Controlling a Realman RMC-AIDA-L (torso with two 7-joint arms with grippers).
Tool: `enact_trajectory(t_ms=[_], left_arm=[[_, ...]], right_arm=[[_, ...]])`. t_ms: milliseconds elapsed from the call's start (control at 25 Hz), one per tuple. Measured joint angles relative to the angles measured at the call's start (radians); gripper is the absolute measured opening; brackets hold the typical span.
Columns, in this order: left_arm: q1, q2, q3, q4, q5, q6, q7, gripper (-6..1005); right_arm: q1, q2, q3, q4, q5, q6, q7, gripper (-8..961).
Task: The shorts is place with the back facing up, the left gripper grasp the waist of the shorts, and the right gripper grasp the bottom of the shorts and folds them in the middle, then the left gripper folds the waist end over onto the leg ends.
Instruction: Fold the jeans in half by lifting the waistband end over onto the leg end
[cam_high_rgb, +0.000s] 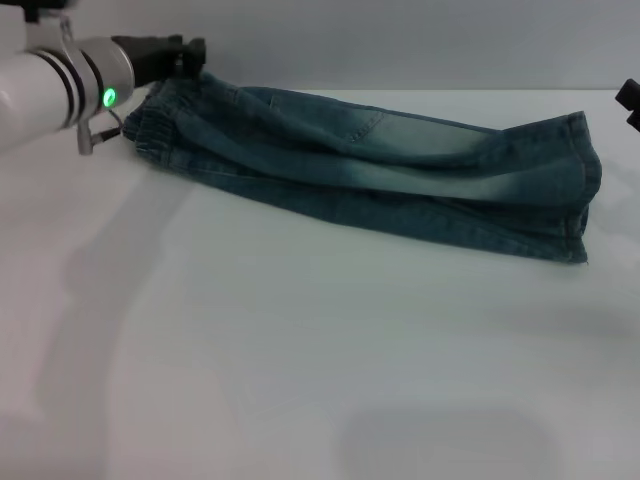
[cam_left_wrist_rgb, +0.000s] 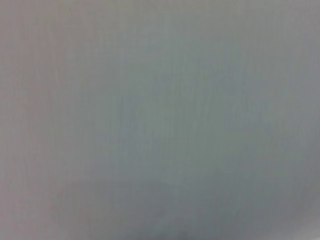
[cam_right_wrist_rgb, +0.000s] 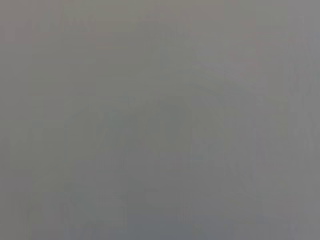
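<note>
The faded blue denim shorts (cam_high_rgb: 380, 170) lie folded lengthwise into a long strip across the white table (cam_high_rgb: 300, 360). The gathered waist (cam_high_rgb: 150, 122) is at the strip's left end and the stitched leg ends (cam_high_rgb: 582, 190) are at its right end. My left gripper (cam_high_rgb: 188, 55), a black claw on a silver-white arm with a green light, sits at the far corner of the waist, touching or just above the cloth. A small black part of my right gripper (cam_high_rgb: 630, 100) shows at the right edge, just beyond the leg ends and apart from them. Both wrist views show only a plain grey surface.
The white table stretches wide in front of the shorts toward the near edge. Soft shadows of the arms fall on it at the left and bottom centre. A pale wall stands behind the table.
</note>
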Motion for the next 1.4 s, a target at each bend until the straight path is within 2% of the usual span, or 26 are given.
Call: enact_trajectory(t_ms=[160, 360, 520, 680, 800, 1080, 1360, 1400], left_arm=[[0.000, 0.003, -0.107, 0.012, -0.112, 0.133, 0.023, 290], [-0.001, 0.005, -0.296, -0.019, -0.268, 0.337, 0.036, 363], [0.006, 0.009, -0.345, -0.046, -0.301, 0.397, 0.004, 465], [0.010, 0.014, -0.347, -0.096, -0.297, 0.381, -0.010, 582], [0.009, 0.020, -0.344, -0.150, -0.292, 0.315, 0.022, 663], [0.022, 0.007, -0.326, -0.177, -0.282, 0.183, 0.060, 664], [0.007, 0.002, -0.265, -0.230, -0.282, 0.051, 0.100, 664], [0.005, 0.000, -0.228, -0.237, -0.286, 0.011, 0.103, 664]], right_arm=[[0.002, 0.001, 0.000, 0.001, 0.000, -0.001, -0.021, 652], [0.003, 0.001, 0.002, 0.002, 0.000, -0.004, -0.033, 652], [0.003, 0.002, 0.001, 0.006, 0.000, -0.009, -0.078, 652], [0.006, 0.001, 0.000, 0.030, 0.000, -0.014, -0.106, 651], [0.005, 0.000, 0.000, 0.034, 0.000, -0.025, -0.120, 651], [-0.001, -0.001, 0.000, 0.035, 0.000, -0.072, -0.127, 651], [-0.008, 0.001, -0.009, 0.042, 0.000, -0.097, -0.127, 652], [-0.010, 0.001, -0.009, 0.043, 0.000, -0.107, -0.127, 652]])
